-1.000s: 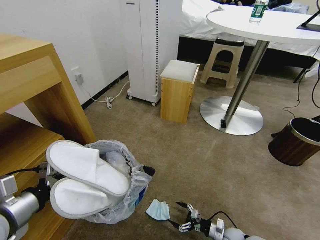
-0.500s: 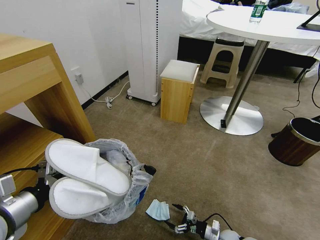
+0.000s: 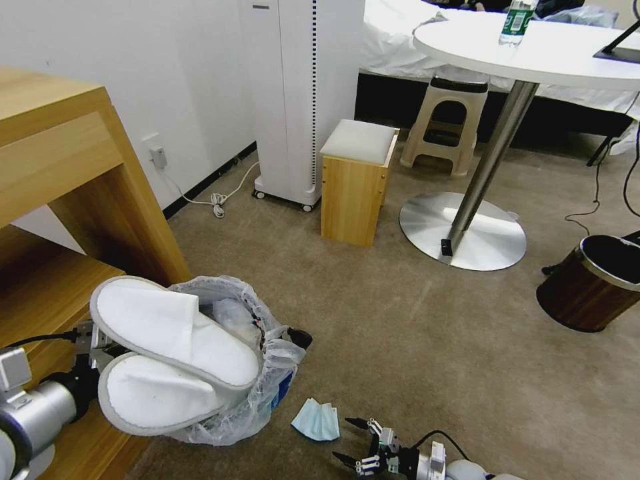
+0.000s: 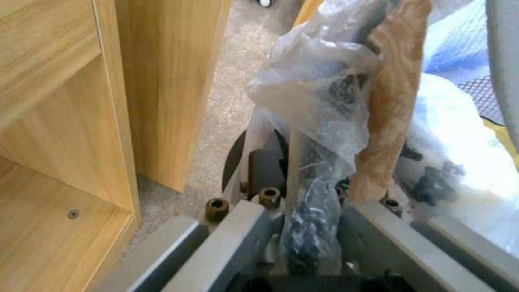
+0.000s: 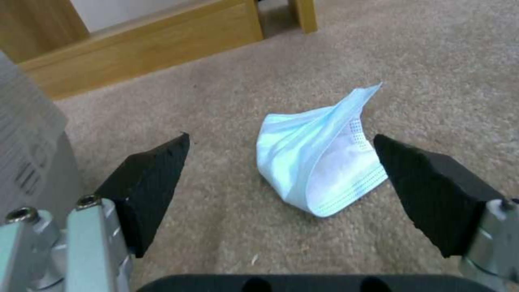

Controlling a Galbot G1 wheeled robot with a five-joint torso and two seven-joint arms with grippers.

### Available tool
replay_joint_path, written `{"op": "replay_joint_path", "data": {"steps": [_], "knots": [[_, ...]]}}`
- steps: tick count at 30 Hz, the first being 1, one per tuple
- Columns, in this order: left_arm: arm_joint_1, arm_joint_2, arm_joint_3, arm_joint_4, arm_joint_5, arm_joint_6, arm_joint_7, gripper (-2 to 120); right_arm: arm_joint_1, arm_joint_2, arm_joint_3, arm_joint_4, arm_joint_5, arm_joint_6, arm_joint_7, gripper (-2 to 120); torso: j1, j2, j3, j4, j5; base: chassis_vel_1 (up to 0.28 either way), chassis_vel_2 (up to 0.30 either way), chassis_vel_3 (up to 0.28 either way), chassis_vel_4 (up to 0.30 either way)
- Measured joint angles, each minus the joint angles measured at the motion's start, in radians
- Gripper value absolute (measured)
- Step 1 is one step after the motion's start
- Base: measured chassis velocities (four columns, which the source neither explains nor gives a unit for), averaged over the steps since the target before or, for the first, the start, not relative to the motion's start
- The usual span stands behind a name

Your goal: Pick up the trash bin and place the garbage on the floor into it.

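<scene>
The trash bin (image 3: 267, 380), black with a crinkly clear liner, hangs just above the beige floor (image 3: 413, 333) by the wooden cabinet. My left gripper (image 4: 303, 211) is shut on its rim and liner. Two white slippers (image 3: 173, 343) stick out of the top, over other garbage. A light-blue mask (image 3: 317, 420) lies folded on the carpet right of the bin. My right gripper (image 3: 341, 438) is open and low over the floor, just right of the mask. In the right wrist view the mask (image 5: 319, 162) lies ahead, between the spread black fingertips (image 5: 154, 182).
A wooden cabinet (image 3: 60, 200) stands close on the left. Farther off are a wooden stool (image 3: 357, 180), a white tower unit (image 3: 300, 100), the round table's steel base (image 3: 463, 230) and a brown metal-rimmed bin (image 3: 593, 280) at right. Open carpet lies between.
My right gripper has sunk a little and drawn slightly nearer to me, staying open beside the mask. The bin and slippers have barely moved.
</scene>
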Motion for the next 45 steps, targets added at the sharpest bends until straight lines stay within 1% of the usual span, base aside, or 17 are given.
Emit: {"op": "replay_joint_path", "data": {"steps": [3, 9, 17, 25, 30, 32, 33, 34, 36, 40, 45], "knots": [[0.002, 0.000, -0.002, -0.003, -0.004, 0.000, -0.001, 0, 0.008, 0.022, -0.004, -0.025, 0.012, 0.000, -0.001, 86, 0.000, 0.000, 0.000, 0.0001, 0.0000, 0.000, 0.000, 0.000, 0.000], [0.002, 0.003, -0.008, -0.004, -0.010, 0.000, -0.002, 0, 0.016, 0.038, -0.006, -0.048, 0.018, -0.001, -0.007, 86, 0.000, 0.000, 0.000, 0.0000, -0.0001, 0.000, 0.000, 0.000, 0.000], [0.001, 0.004, -0.013, -0.008, -0.016, 0.000, -0.003, 0, 0.025, 0.056, -0.016, -0.075, 0.043, -0.001, -0.025, 82, 0.000, 0.000, 0.000, 0.0000, -0.0001, 0.000, 0.000, 0.000, 0.000], [0.003, 0.007, -0.020, -0.011, -0.023, -0.001, -0.005, 0, 0.025, 0.090, -0.014, -0.109, 0.067, -0.002, -0.035, 82, 0.000, 0.000, 0.000, -0.0001, -0.0001, 0.000, 0.000, 0.000, 0.000], [0.003, 0.009, -0.025, -0.012, -0.028, -0.002, -0.005, 0, 0.030, 0.127, -0.008, -0.147, 0.073, -0.002, -0.043, 79, 0.000, 0.000, 0.000, -0.0001, -0.0002, 0.000, 0.000, 0.000, 0.000], [0.003, 0.011, -0.026, -0.013, -0.031, -0.002, -0.006, 0, 0.035, 0.151, -0.004, -0.168, 0.075, -0.002, -0.049, 75, 0.000, 0.000, 0.000, 0.0001, 0.0002, 0.000, 0.000, 0.000, 0.000], [0.003, 0.011, -0.026, -0.013, -0.031, -0.002, -0.006, 0, 0.035, 0.151, -0.004, -0.168, 0.075, -0.002, -0.049, 75, 0.000, 0.000, 0.000, 0.0001, 0.0002, 0.000, 0.000, 0.000, 0.000], [0.003, 0.012, -0.027, -0.014, -0.032, -0.002, -0.006, 0, 0.036, 0.156, -0.006, -0.172, 0.077, -0.002, -0.050, 72, 0.000, 0.000, 0.000, 0.0001, 0.0002, 0.000, 0.000, 0.000, 0.000], [0.004, 0.012, -0.031, -0.018, -0.036, -0.002, -0.007, 0, 0.042, 0.172, -0.010, -0.186, 0.080, -0.003, -0.050, 69, 0.000, 0.000, 0.000, -0.0001, -0.0003, 0.000, 0.000, 0.000, 0.000], [0.008, 0.013, -0.037, -0.024, -0.041, -0.002, -0.008, 0, 0.045, 0.200, -0.014, -0.209, 0.080, -0.003, -0.051, 69, 0.000, 0.000, 0.000, 0.0000, 0.0000, 0.000, 0.000, 0.000, 0.000], [0.010, 0.013, -0.039, -0.029, -0.044, -0.002, -0.010, 0, 0.044, 0.213, -0.013, -0.221, 0.075, -0.003, -0.051, 68, 0.000, 0.000, 0.000, 0.0000, 0.0000, 0.000, 0.000, 0.000, 0.000]]}}
